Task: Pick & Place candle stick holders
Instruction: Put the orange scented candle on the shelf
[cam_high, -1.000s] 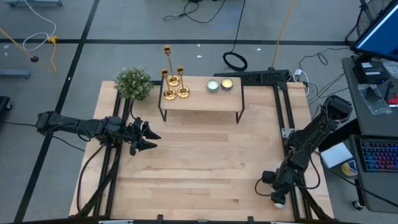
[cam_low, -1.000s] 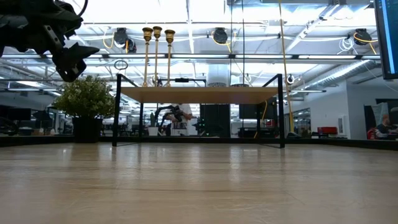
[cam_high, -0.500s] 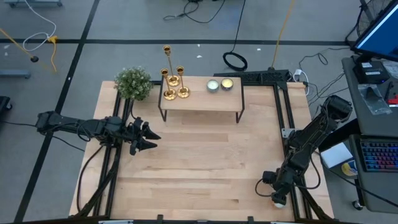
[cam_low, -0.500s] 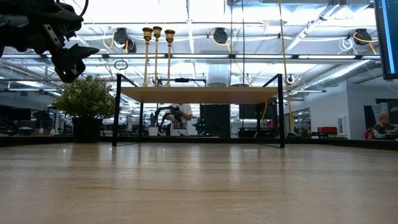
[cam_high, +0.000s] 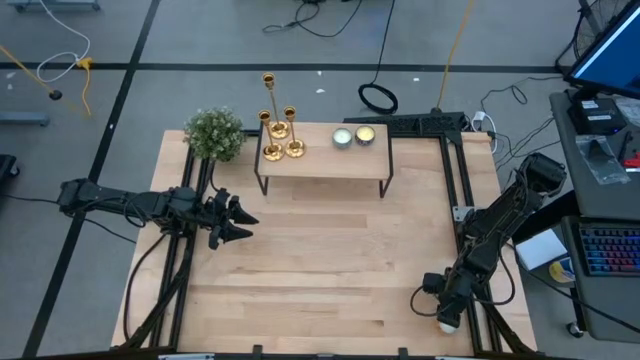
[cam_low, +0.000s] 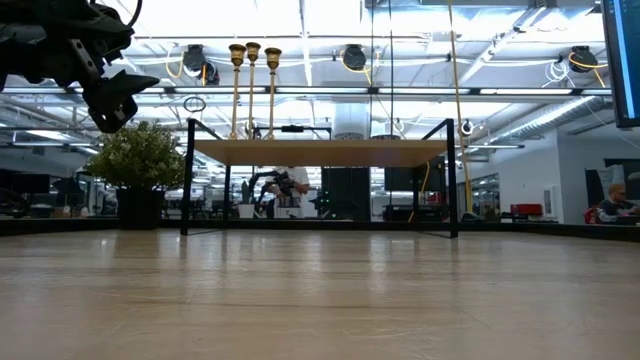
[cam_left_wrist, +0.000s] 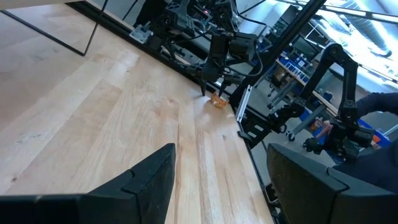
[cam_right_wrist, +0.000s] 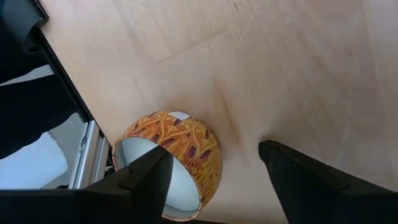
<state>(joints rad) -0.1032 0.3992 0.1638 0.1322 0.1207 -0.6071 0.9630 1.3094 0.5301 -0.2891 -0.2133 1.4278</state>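
At the near right corner of the pale wooden table (cam_high: 330, 260), the right gripper (cam_right_wrist: 211, 171) points straight down over a small round orange-patterned bowl with a white inside (cam_right_wrist: 171, 165); one dark finger already overlaps the bowl's rim while the other stands on bare wood beside it, so the claw is part open and grips nothing that I can see; the bowl sits just beside the table's metal edge rail (cam_right_wrist: 84, 168), and a closing squeeze from this offset could, in my judgement, nudge it off the wood or tip it on its curved wall; the left gripper (cam_high: 232, 220) hovers above the table's left side, its two fingers spread with nothing between them, aimed across the boards; the three shiny brass candle stick holders (cam_high: 278, 135), thin stems on round flared bases, stand upright and clustered on the left end of a small raised wooden shelf on black legs (cam_high: 325, 165) at the far side, well apart from both claws; two small candle tins (cam_high: 353, 136) sit on the same shelf, a potted green bush (cam_high: 214, 133) just beside its left end; since the holders are tall, narrow and close together, a careless reach for one risks toppling its neighbours.
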